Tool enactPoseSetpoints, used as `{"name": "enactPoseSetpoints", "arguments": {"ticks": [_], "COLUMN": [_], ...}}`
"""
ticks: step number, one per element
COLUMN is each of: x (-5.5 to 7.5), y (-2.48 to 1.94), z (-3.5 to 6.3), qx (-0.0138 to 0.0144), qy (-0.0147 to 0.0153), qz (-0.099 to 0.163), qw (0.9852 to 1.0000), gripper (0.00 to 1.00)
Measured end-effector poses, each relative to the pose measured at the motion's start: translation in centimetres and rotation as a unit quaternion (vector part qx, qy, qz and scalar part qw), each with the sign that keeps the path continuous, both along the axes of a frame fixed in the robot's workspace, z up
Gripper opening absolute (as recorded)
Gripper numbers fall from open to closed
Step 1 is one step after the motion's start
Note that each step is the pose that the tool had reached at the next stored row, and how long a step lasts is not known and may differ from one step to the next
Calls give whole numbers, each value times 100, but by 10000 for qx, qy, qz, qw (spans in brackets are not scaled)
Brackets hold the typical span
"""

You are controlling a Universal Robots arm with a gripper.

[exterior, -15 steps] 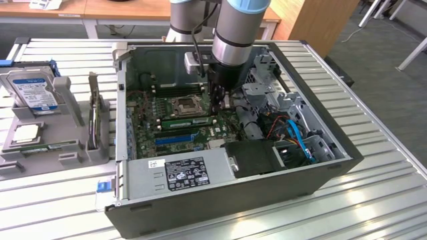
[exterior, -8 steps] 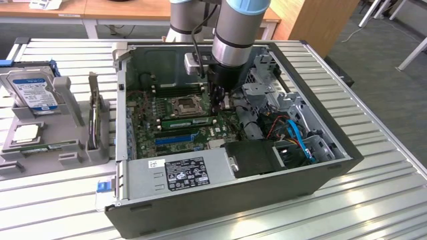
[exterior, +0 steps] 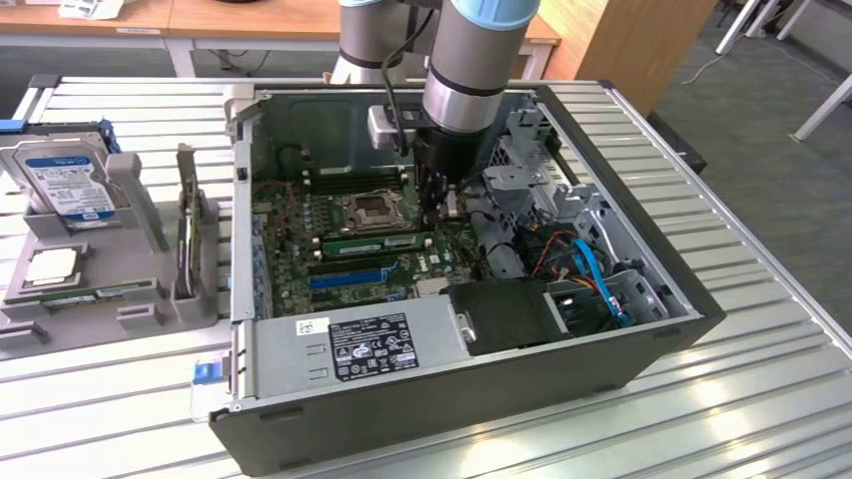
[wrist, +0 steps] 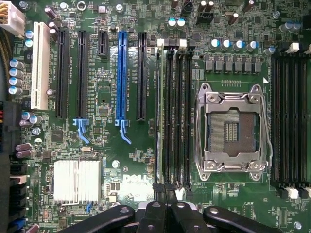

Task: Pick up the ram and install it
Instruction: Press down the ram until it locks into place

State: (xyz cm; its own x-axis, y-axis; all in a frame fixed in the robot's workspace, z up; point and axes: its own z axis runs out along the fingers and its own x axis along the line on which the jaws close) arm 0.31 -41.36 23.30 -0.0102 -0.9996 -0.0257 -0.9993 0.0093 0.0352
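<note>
At ram (wrist: 159, 111) end, closed gripper (wrist: 165, 190)

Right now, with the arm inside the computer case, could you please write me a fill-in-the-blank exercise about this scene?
1. The gripper is ____, not open.
2. The long slot between the black ones is coloured ____.
3. Beside the ram, the processor socket is ____: no chip in it.
4. The hard drive stands ____ the case, on a grey tray.
Missing words: shut; blue; empty; outside.
</note>
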Motion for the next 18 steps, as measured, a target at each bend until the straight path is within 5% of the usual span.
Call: {"name": "enactPoseSetpoints", "arguments": {"ticks": [18], "x": [-1], "y": [0], "z": [-49], "qx": [10], "qy": [-6], "qz": [-1], "qw": [10000], "gripper": [10]}}
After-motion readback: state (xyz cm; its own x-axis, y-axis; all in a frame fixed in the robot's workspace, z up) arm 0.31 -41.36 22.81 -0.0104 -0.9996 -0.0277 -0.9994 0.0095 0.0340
